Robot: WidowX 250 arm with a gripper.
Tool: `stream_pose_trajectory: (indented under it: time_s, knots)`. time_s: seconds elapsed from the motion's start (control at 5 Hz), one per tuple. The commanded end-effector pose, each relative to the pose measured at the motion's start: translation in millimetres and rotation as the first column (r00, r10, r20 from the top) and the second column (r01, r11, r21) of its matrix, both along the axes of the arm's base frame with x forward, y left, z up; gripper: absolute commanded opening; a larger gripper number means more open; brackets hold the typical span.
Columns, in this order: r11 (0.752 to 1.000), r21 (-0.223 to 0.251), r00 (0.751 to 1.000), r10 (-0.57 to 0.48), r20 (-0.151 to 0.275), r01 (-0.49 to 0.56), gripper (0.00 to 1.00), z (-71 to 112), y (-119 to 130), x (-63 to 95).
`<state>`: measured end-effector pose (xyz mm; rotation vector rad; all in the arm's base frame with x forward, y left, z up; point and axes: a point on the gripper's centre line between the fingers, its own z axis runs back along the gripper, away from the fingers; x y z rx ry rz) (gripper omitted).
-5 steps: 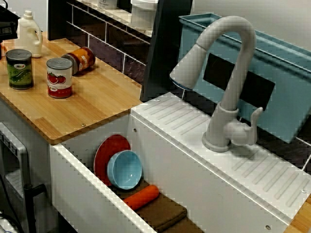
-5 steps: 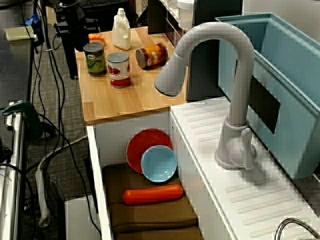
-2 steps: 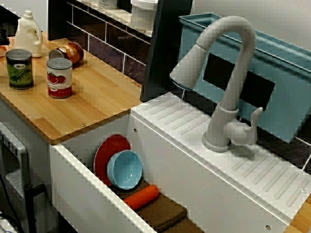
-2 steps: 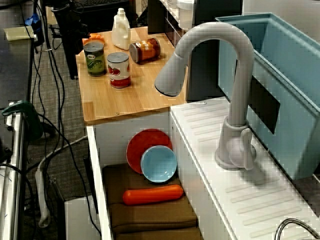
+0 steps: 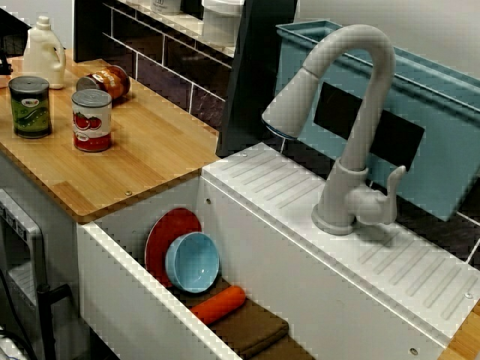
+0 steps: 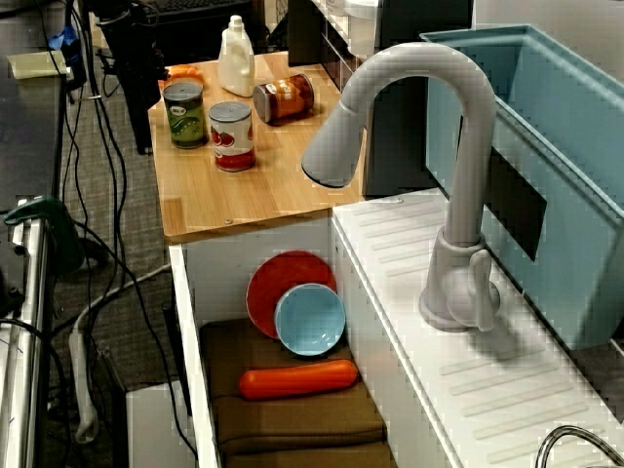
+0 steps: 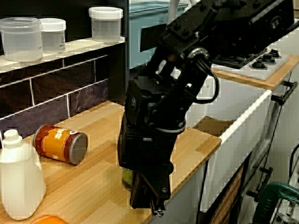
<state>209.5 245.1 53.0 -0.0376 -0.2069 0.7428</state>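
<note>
In the view facing the arm, my black gripper (image 7: pixel 157 209) hangs pointing down over the front edge of the wooden counter (image 7: pixel 93 186), with nothing seen in it. Its fingers read as one dark block, so their state is unclear. A green-labelled can (image 6: pixel 183 114) stands right behind it. An orange-brown can (image 7: pixel 60 143) lies on its side near the tiled back wall, apart from the gripper. A white bottle (image 7: pixel 18 179) stands to the left, with an orange object (image 7: pixel 46 220) beside it. In the view from above, the arm (image 6: pixel 136 49) is at the counter's far end.
A tomato can (image 5: pixel 92 120) stands next to the green can (image 5: pixel 30 106). The sink (image 5: pixel 135 315) holds a red plate (image 5: pixel 166 229), a blue bowl (image 5: pixel 193 261), a carrot (image 5: pixel 217 304) and a brown cloth (image 5: pixel 259 330). A grey faucet (image 5: pixel 352 112) and blue rack (image 5: pixel 435 112) stand behind.
The lying orange-brown can has rolled back and left toward the white bottle and now rests there. The arm is still at the counter's far end.
</note>
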Motion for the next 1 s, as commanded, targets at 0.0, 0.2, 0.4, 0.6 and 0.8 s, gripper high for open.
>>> stream_pose_trajectory:
  time_s: [0.0, 0.2, 0.4, 0.6, 0.8]
  knots:
    - [0.996, 0.063, 0.997, -0.068, 0.044, 0.065, 0.00, 26.5, 8.0, -12.1]
    - [0.988, 0.046, 0.988, -0.147, 0.041, 0.145, 0.00, 24.6, 4.1, -16.5]
    - [0.979, 0.037, 0.978, -0.204, 0.048, 0.202, 0.00, 21.7, -0.7, -20.1]
    - [0.970, 0.046, 0.968, -0.242, 0.059, 0.240, 0.00, 19.8, -8.0, -24.1]
    - [0.964, 0.055, 0.963, -0.263, 0.067, 0.259, 0.00, 18.7, -14.8, -27.6]
